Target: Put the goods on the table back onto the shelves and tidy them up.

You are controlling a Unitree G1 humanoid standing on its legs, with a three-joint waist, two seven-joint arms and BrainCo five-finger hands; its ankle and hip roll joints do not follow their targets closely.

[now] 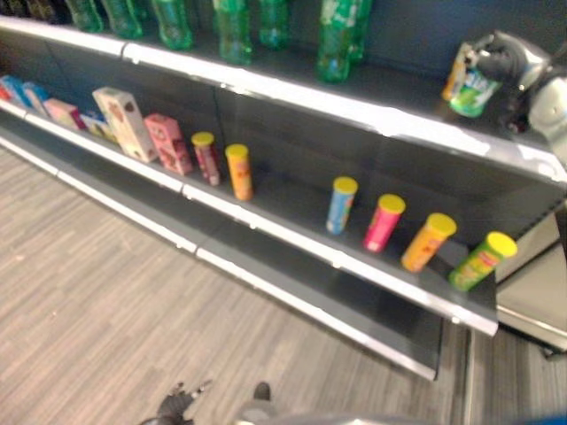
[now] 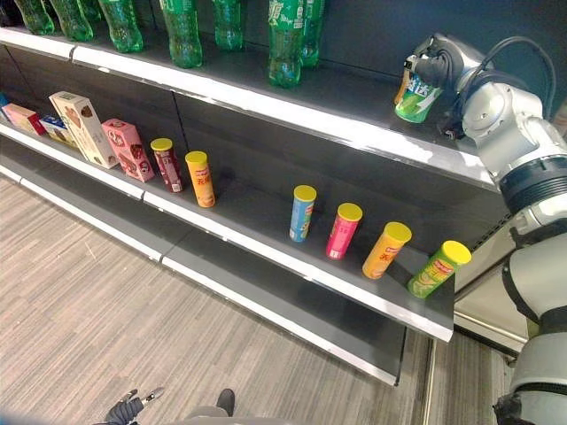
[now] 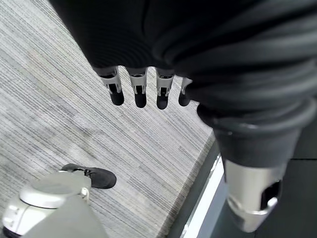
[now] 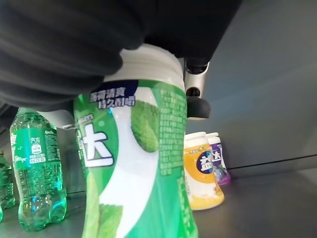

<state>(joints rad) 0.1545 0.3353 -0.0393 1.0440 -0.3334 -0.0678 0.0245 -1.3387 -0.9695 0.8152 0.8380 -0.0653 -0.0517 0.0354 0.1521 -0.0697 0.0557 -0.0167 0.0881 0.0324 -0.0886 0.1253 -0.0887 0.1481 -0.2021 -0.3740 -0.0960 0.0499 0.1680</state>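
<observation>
Right robot hand [image 2: 436, 64] is up at the top shelf [image 2: 354, 124], its fingers curled around a green gum bottle [image 2: 416, 97] with a white cap, holding it upright just over the shelf board. From the wrist camera the same bottle sits close under the dark cover, and just behind it on the shelf stand a yellow gum bottle [image 4: 202, 173] and a purple one [image 4: 219, 161], touching each other against the back wall. Further along that shelf is a row of green soda bottles [image 2: 285, 40]. One level down, on the middle shelf [image 2: 266, 243], four yellow-lidded tubes stand spaced apart: blue [image 2: 302, 213], pink [image 2: 344, 230], orange [image 2: 386, 250] and green [image 2: 438, 268]. Well along from them are two more tubes, dark red [image 2: 166, 165] and orange [image 2: 200, 178], then a pink box [image 2: 128, 150] and a taller cream box [image 2: 83, 129]. Left robot hand [image 3: 141, 89] hangs low over the grey striped floor [image 3: 59, 109], fingers straight and relaxed, holding nothing
</observation>
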